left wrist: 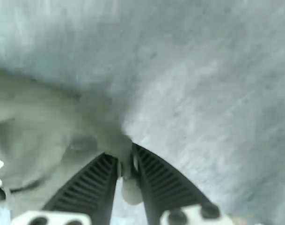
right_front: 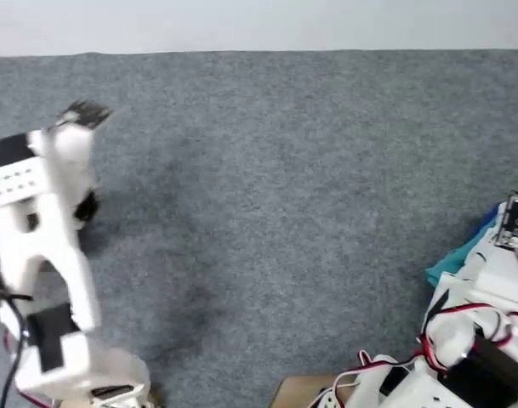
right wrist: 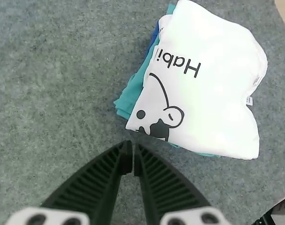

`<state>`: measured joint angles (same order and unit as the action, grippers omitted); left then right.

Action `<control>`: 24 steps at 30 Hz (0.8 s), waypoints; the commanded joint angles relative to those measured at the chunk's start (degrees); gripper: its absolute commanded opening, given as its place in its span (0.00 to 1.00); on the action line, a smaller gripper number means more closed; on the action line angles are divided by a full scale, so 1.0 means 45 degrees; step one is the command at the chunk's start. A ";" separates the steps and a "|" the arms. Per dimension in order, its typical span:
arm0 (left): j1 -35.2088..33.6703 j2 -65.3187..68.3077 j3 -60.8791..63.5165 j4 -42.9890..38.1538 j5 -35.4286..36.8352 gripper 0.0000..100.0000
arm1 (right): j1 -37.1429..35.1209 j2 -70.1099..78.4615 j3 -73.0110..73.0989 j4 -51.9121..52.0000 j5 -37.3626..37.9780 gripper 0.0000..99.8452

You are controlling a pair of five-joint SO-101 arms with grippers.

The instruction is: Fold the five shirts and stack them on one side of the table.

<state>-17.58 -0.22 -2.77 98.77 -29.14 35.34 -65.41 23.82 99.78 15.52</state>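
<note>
My left gripper [left wrist: 126, 164] is shut on a fold of an olive green shirt [left wrist: 39, 136], which bunches up beside the fingers over the grey mat. In the high view the left arm [right_front: 37, 221] stands raised at the table's left edge. A stack of folded shirts lies at the right side: a white shirt with black print [right wrist: 208, 89] on top and a teal shirt [right wrist: 130, 96] under it, whose edge [right_front: 450, 265] shows beside the right arm [right_front: 488, 340]. My right gripper [right wrist: 133, 159] is shut on nothing, hovering over the mat just short of the stack.
Grey mat [right_front: 284, 187] covers the table, with open room across the middle and back. Its far edge meets a white wall [right_front: 259, 25]. A tan cardboard piece [right_front: 301, 391] sits at the front edge near the right arm's base and wires.
</note>
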 commanded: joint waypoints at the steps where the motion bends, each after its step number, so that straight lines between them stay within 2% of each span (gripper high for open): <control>1: 0.2735 -0.1446 -0.0049 0.0332 0.1543 0.00 | -0.0147 -0.0088 -0.0059 0.0166 -0.0137 0.01; 7: 0.6662 -0.1524 -0.0244 -0.0391 0.3458 0.00 | -0.0127 -0.0107 -0.0059 0.0166 -0.0137 0.01; 12: 0.8908 -0.1348 -0.0264 -0.1797 0.4376 0.00 | -0.0107 -0.0107 -0.0059 0.0166 -0.0117 0.01; 16: 0.9670 -0.0645 -0.0459 -0.2325 0.4806 0.00 | -0.0107 -0.0029 0.0039 0.0166 -0.0117 0.01; 22: 0.9690 0.0410 -0.1885 -0.2247 0.5079 0.01 | -0.0147 -0.0107 0.1192 0.0049 -0.0117 0.01; 24: 0.9670 0.0508 -0.2374 -0.2168 0.5099 0.04 | -0.0147 -0.0107 0.1387 0.0010 -0.0117 0.01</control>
<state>25.05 2.33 -8.75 89.71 -6.73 35.34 -65.41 29.89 99.78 15.52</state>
